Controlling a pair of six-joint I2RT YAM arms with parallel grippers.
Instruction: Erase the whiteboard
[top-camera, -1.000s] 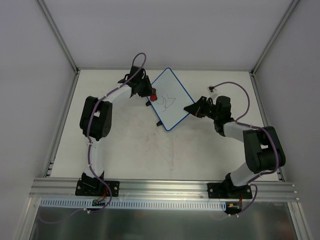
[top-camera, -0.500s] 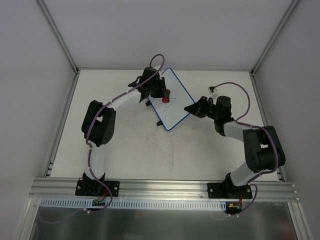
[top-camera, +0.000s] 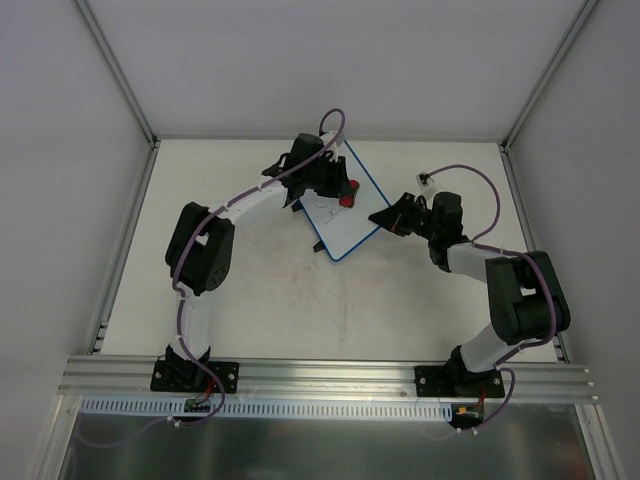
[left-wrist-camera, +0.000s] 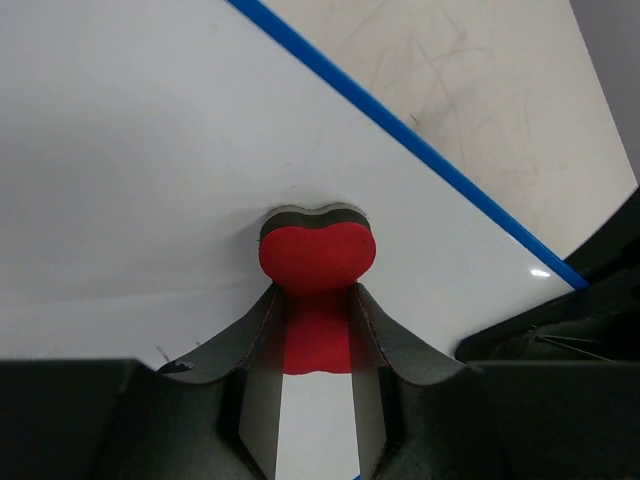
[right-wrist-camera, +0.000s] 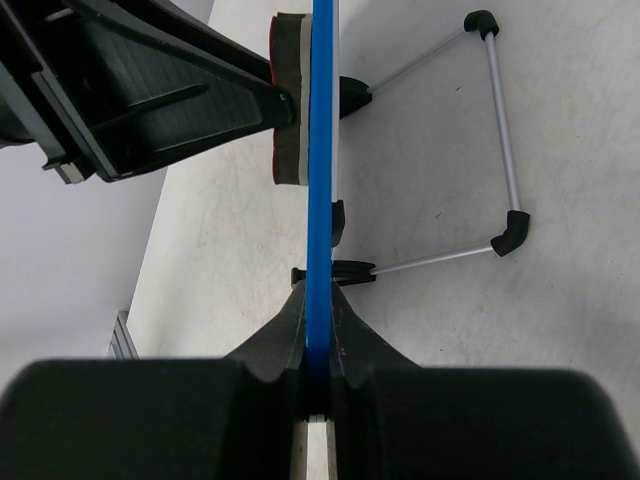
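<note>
- While the left gripper is clamped tight on the narrow waist of a small red bone-shaped foam eraser, the eraser's dark felt underside presses flat against the small rectangular white whiteboard with a thin blue rim.
- The whiteboard sits at the far middle of the pale, scuffed surface, between the two arms, and lies on a diagonal in the top view.
- The eraser touches the board's far half, near the blue rim on the right side.
- The right gripper is closed on the board's right edge, with one finger on each face. Its wrist view shows the board edge-on as a single blue line.
- On the side of the board away from the eraser, a thin metal wire stand with black corner caps reaches from the board down onto the surface.
- A few faint dark lines show on the white face just left of the eraser in the top view. Their shape is too small to make out.
</note>
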